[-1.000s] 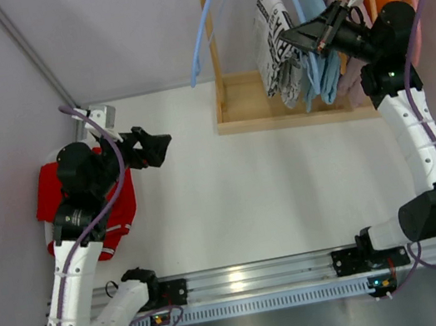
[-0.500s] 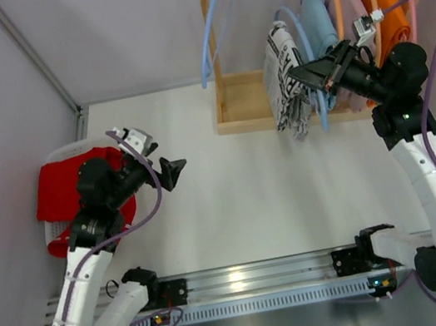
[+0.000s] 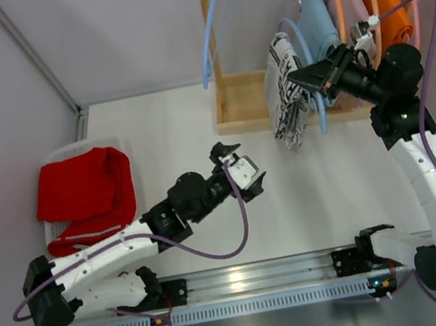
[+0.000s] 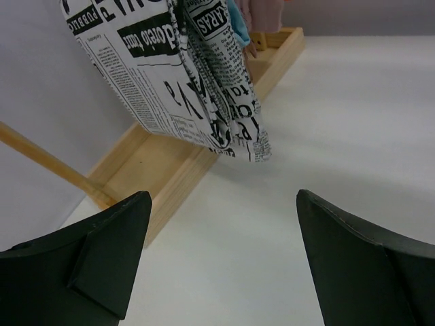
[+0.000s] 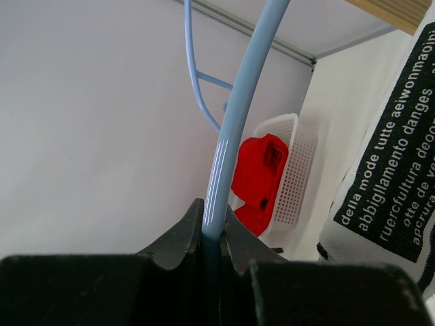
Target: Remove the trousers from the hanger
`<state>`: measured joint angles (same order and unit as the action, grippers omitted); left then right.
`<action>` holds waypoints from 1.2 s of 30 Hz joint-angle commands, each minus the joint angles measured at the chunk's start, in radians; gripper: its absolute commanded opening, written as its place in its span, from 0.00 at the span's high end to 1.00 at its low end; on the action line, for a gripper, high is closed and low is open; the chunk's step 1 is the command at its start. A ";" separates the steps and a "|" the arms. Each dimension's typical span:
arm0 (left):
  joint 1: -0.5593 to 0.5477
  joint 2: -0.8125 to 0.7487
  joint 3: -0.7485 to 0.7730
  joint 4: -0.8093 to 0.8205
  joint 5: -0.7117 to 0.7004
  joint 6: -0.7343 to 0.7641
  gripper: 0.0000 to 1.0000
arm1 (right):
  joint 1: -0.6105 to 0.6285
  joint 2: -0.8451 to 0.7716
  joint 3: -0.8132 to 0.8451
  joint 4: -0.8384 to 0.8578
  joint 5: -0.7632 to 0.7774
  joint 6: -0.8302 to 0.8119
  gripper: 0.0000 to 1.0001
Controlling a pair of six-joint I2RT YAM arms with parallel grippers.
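The white trousers with black print point(image 3: 284, 92) hang on a light blue hanger point(image 3: 309, 71) held off the rail of the wooden rack. My right gripper point(image 3: 303, 77) is shut on that hanger's rod point(image 5: 234, 136), its jaws pressed against it point(image 5: 213, 219). The light blue point(image 3: 317, 23), dusty mauve point(image 3: 351, 4) and orange point(image 3: 389, 2) trousers hang behind on their own hangers. The red trousers point(image 3: 84, 195) lie in a white basket point(image 5: 297, 178). My left gripper point(image 3: 249, 164) is open over the table, facing the print trousers point(image 4: 183, 81), its jaws point(image 4: 224, 198) empty and short of the cloth.
The rack's wooden base frame point(image 3: 248, 115) lies on the table under the garments point(image 4: 170, 170). An empty blue hanger point(image 3: 214, 20) hangs at the rack's left end. The white basket point(image 3: 52, 158) sits by the left wall.
My left arm has swung from beside the basket out across the table toward the rack. The right gripper has kept its hold on the hanger, which has shifted slightly.
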<state>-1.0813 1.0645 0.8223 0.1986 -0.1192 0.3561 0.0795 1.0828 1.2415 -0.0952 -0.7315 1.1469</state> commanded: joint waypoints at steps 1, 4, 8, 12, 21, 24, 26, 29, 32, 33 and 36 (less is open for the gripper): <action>-0.045 0.116 0.053 0.337 -0.195 0.058 0.06 | 0.017 -0.024 0.136 0.229 -0.013 -0.038 1.00; -0.045 0.193 0.118 0.419 -0.200 0.020 0.05 | 0.022 -0.024 0.145 0.233 -0.008 -0.018 1.00; -0.052 0.297 0.188 0.478 -0.178 0.014 0.05 | 0.025 -0.015 0.160 0.241 -0.008 0.007 1.00; -0.052 0.382 0.244 0.510 -0.208 0.056 0.05 | 0.029 -0.006 0.194 0.235 -0.009 0.017 1.00; -0.029 0.512 0.291 0.637 -0.154 0.115 0.09 | 0.042 -0.003 0.245 0.227 -0.016 0.014 1.00; 0.006 0.541 0.322 0.634 -0.169 0.100 0.10 | 0.046 -0.004 0.257 0.221 -0.019 0.014 1.00; 0.030 0.574 0.348 0.636 -0.177 0.084 0.11 | 0.051 -0.007 0.265 0.221 -0.020 0.014 1.00; 0.073 0.604 0.370 0.636 -0.171 0.084 0.12 | 0.054 -0.006 0.280 0.215 -0.022 0.008 1.00; 0.093 0.627 0.394 0.634 -0.169 0.086 0.12 | 0.060 -0.003 0.294 0.215 -0.022 0.011 1.00; 0.107 0.646 0.403 0.636 -0.172 0.086 0.12 | 0.062 -0.004 0.296 0.215 -0.022 0.011 1.00; 0.138 0.678 0.428 0.634 -0.175 0.086 0.13 | 0.065 0.002 0.305 0.216 -0.022 0.014 1.00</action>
<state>-0.9642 1.7180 1.2011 0.7582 -0.2893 0.4477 0.1291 1.1130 1.4460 -0.0982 -0.7551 1.2018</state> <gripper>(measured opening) 0.879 0.083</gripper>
